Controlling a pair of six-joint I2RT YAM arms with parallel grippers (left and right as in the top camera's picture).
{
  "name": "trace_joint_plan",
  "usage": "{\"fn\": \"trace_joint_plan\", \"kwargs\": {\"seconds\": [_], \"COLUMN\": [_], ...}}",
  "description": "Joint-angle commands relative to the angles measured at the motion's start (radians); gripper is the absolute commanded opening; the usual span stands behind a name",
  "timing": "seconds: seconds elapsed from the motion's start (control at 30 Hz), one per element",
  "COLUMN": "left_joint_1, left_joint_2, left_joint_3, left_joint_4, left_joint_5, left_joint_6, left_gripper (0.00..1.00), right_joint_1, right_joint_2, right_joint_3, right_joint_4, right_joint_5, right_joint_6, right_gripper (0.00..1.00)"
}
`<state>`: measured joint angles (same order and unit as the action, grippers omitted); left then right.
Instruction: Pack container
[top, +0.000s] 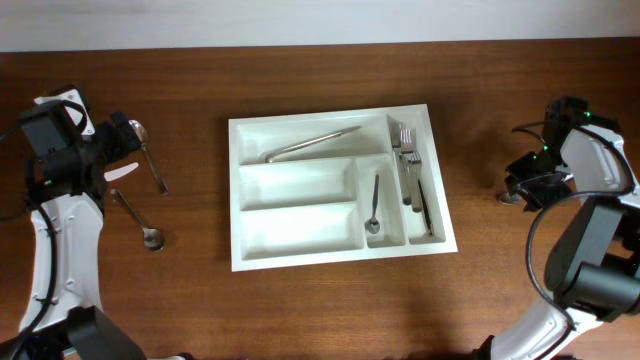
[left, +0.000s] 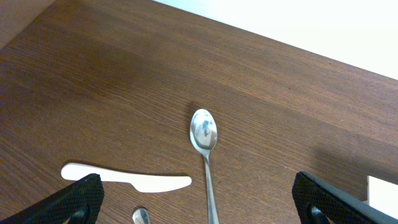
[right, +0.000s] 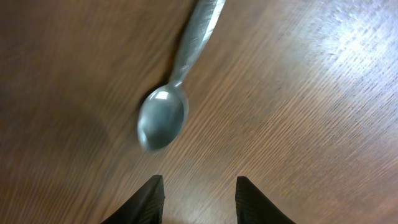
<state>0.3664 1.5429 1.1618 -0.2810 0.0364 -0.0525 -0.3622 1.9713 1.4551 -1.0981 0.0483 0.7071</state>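
Wooden table (top: 300, 310), container (top: 295, 225) at centre, well apart from your right gripper (right: 200, 196), whose jaws stand parted and empty just behind a spoon (right: 163, 118), handle pointing away. Your left gripper (left: 202, 199) gapes wide over a second spoon (left: 203, 134).

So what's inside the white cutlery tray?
The tray holds a long silver utensil in its far wide slot, a small spoon, and forks stacked in the right slot; anything beneath them is hidden.
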Motion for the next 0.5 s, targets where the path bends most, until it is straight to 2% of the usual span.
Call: {"fn": "trace_joint_plan", "kwargs": {"seconds": [0.0,0.13,0.3,0.47], "left_joint_1": [0.006,0.006,0.006,0.006], "left_joint_2": [0.005,0.005,0.005,0.005], "left_joint_3": [0.019,0.019,0.019,0.019], "left_joint_4": [0.002,0.002,0.002,0.002], "left_joint_5": [-0.003,-0.003,-0.003,-0.003], "left_joint_6": [0.001,0.001,0.001,0.001], "left_gripper": [0.99,0.99,0.99,0.99], "right_joint_1": [-0.042,-0.067,-0.068,-0.068], "right_joint_2": [0.032,0.044,0.048,0.048], "right_joint_3": [-0.004,-0.004,-0.004,-0.007], "right_joint_4": [0.012,0.05,0.139,0.174], "right_joint_5": [0.003,0.001,-0.014,-0.013], "right_joint_6": [0.073,0.068,-0.023,-0.019], "right_gripper": [0.37,0.38,0.38,0.36]}}
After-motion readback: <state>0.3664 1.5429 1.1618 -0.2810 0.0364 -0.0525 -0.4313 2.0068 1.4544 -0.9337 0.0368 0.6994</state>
